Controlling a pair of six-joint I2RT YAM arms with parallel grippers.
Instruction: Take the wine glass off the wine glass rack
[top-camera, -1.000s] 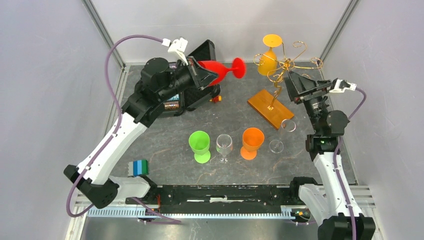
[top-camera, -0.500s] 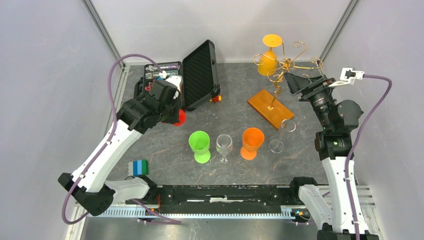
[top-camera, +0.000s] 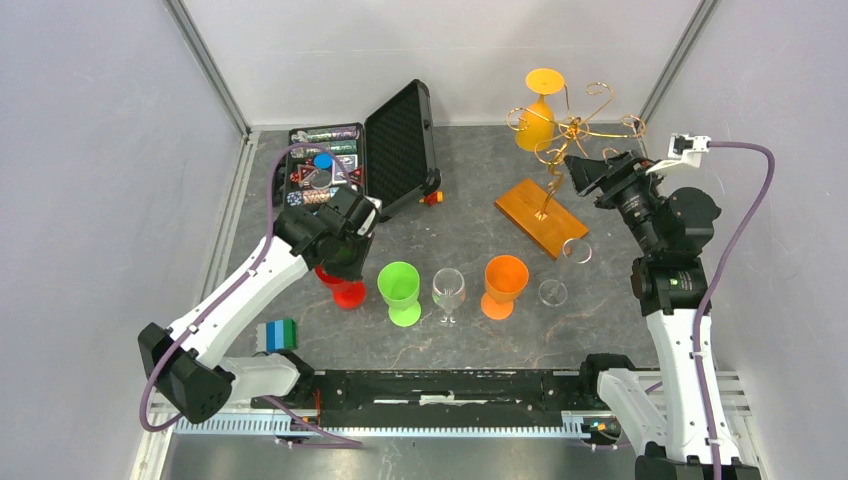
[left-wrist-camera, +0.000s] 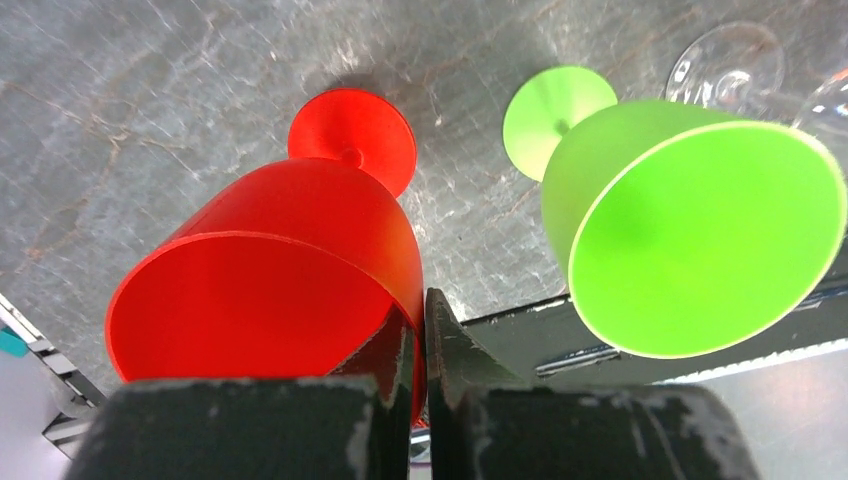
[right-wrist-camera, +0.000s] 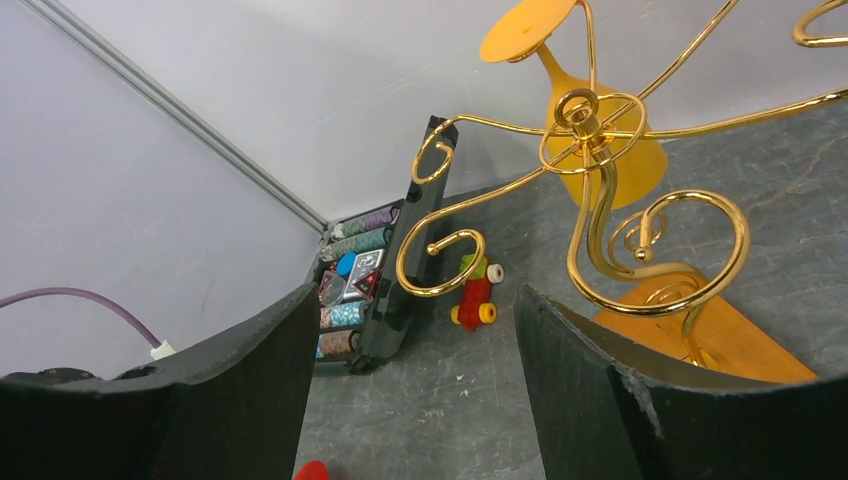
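Note:
The wine glass rack, gold wire with curled arms on an orange-brown wooden base, stands at the back right. A yellow-orange wine glass hangs upside down on its far-left arm. It also shows in the right wrist view behind the rack's curls. My right gripper is open and empty just right of the rack, apart from it. My left gripper is shut on the rim of a red wine glass, whose foot is at the table, left of a green glass.
A green glass, a clear glass and an orange glass stand in a row mid-table. Another clear glass sits right of them. An open black case with chips is at the back left, a small toy beside it. A coloured block lies front left.
My left arm carried the red glass from high beside the black case down to the table left of the green glass. My right gripper shifted slightly closer to the rack.

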